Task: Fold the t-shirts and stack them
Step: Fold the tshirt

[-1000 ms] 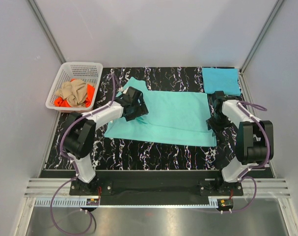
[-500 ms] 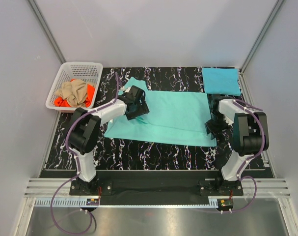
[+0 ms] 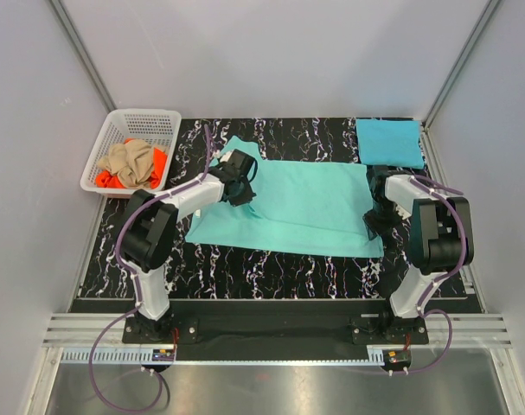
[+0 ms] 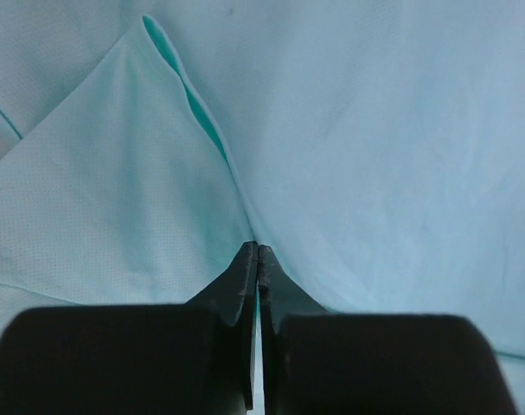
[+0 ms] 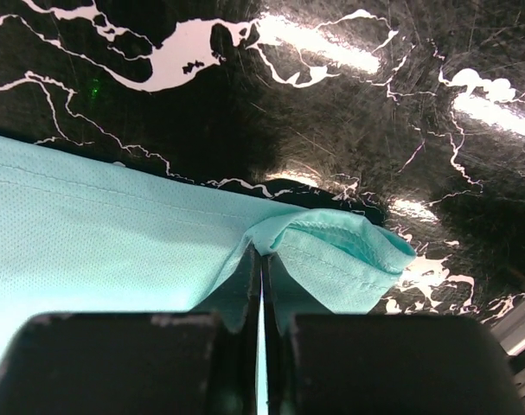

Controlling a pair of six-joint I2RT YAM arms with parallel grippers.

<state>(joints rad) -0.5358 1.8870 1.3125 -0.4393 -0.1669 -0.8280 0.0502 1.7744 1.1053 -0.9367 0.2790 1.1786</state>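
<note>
A mint-teal t-shirt [image 3: 301, 206] lies spread across the black marbled table. My left gripper [image 3: 241, 187] is down on its upper left part. In the left wrist view this gripper [image 4: 257, 250] is shut on a raised fold of the mint cloth [image 4: 184, 181]. My right gripper [image 3: 375, 221] sits at the shirt's right lower corner. In the right wrist view it [image 5: 262, 257] is shut on the bunched hem [image 5: 331, 246]. A folded sky-blue t-shirt [image 3: 389, 141] lies at the far right corner. Tan [image 3: 131, 161] and orange [image 3: 105, 180] t-shirts sit crumpled in the basket.
The white lattice basket [image 3: 142, 116] stands at the table's far left. Grey walls close in the table on the left, back and right. Bare marbled surface [image 3: 271, 268] shows between the shirt and the arm bases. A metal rail [image 5: 517, 333] runs just past the shirt's right corner.
Both grippers have closed on the mint-teal shirt: the left on a fold at the upper left, the right on the hem at the right corner. The cloth has bunched slightly at both grips.
</note>
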